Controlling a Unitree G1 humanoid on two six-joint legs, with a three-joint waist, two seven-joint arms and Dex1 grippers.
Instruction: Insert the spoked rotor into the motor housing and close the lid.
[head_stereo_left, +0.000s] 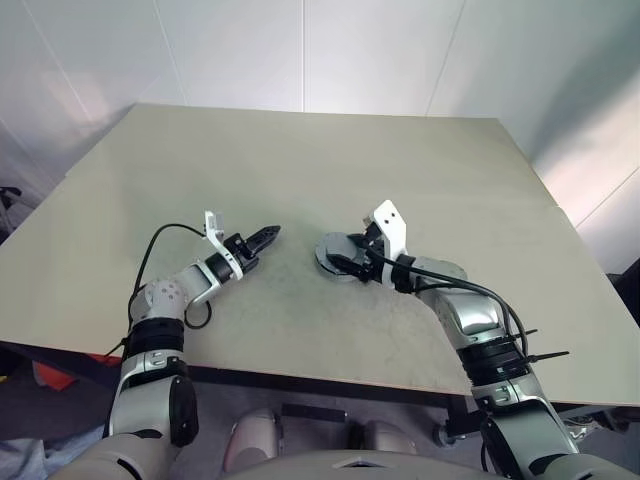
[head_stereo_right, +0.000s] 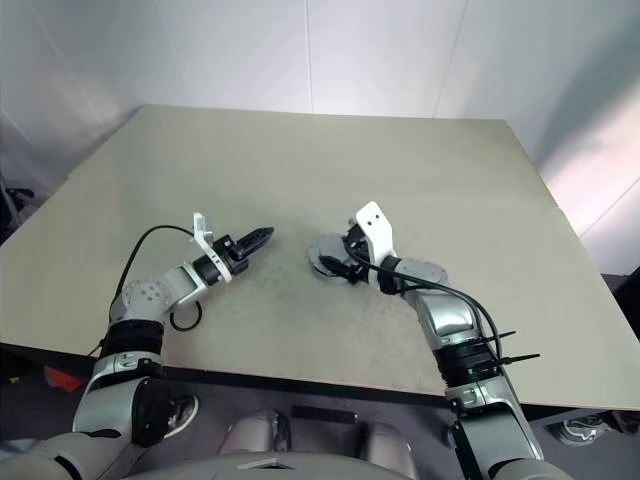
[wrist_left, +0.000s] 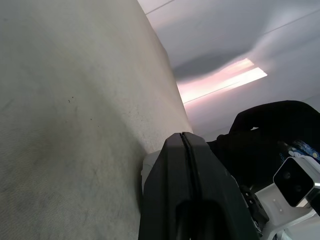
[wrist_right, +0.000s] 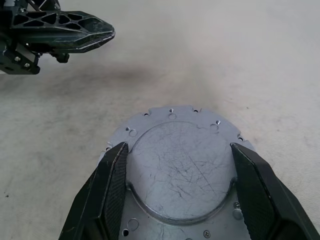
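A pale table (head_stereo_left: 300, 160) fills the scene, seen from the robot's head looking down over both arms. Near the middle, slightly right, sits a round grey metal unit (wrist_right: 180, 165), flat and scratched on top with small holes around its rim; it looks like the motor housing with a flat cover on it, though whether this is the lid from the task cannot be told, and what is inside is hidden. The right gripper (wrist_right: 180, 200) has its two black fingers spread wide, one on each side of the raised disc, close to or touching its edge; a firm hold cannot be confirmed. The left gripper (head_stereo_left: 262, 238) hovers just above the table to the left of the unit, its fingers pressed fully together and holding nothing, pointing toward the unit. The likely risks: if the right fingers close off-centre, they could slide the unit across the smooth table or tip the cover askew, and the left gripper is near enough to bump it. There is wide bare table on the far side and to both sides; the near edge lies close behind both wrists.
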